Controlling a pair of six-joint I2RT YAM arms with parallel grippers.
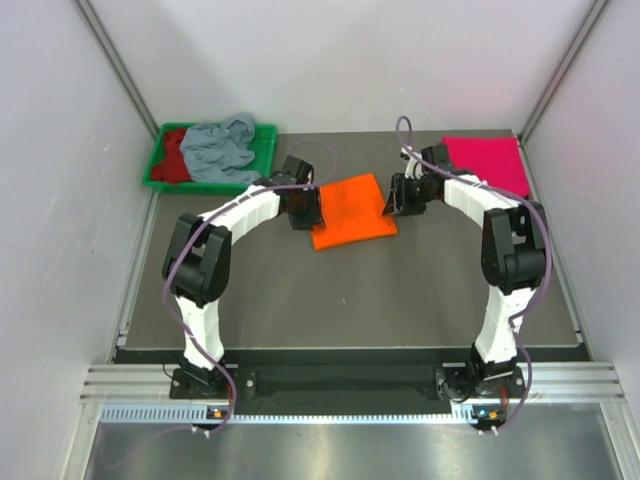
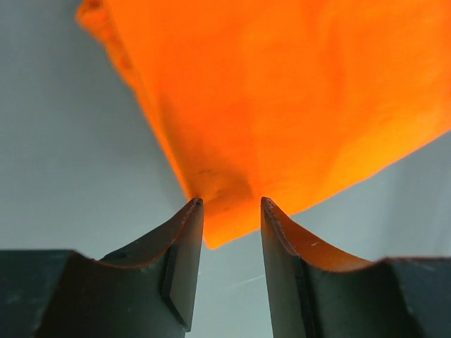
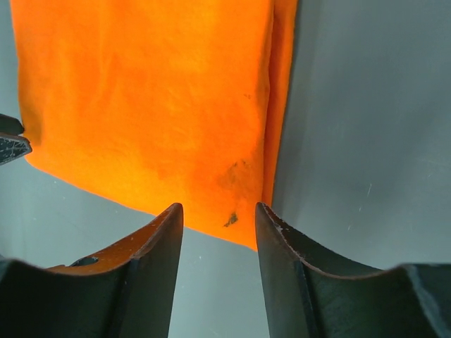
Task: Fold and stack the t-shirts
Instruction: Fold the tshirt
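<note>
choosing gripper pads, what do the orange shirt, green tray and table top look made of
Orange shirt: soft matte cloth, probably a cotton-like knit; fuzzy surface, limp layered fold edges.
Green tray: likely moulded plastic; smooth, evenly coloured rim.
Table top: dark grey, smooth and hard-looking, faintly scratched up close; material unclear.

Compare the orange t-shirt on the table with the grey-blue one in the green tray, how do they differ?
The bright orange cloth t-shirt is folded flat into a rough rectangle; the grey-blue cloth t-shirt is a crumpled heap. The orange one lies on the dark table; the grey-blue one sits in the green plastic tray, partly over a dark red shirt. Both are plain, single-colour soft cloth.
</note>
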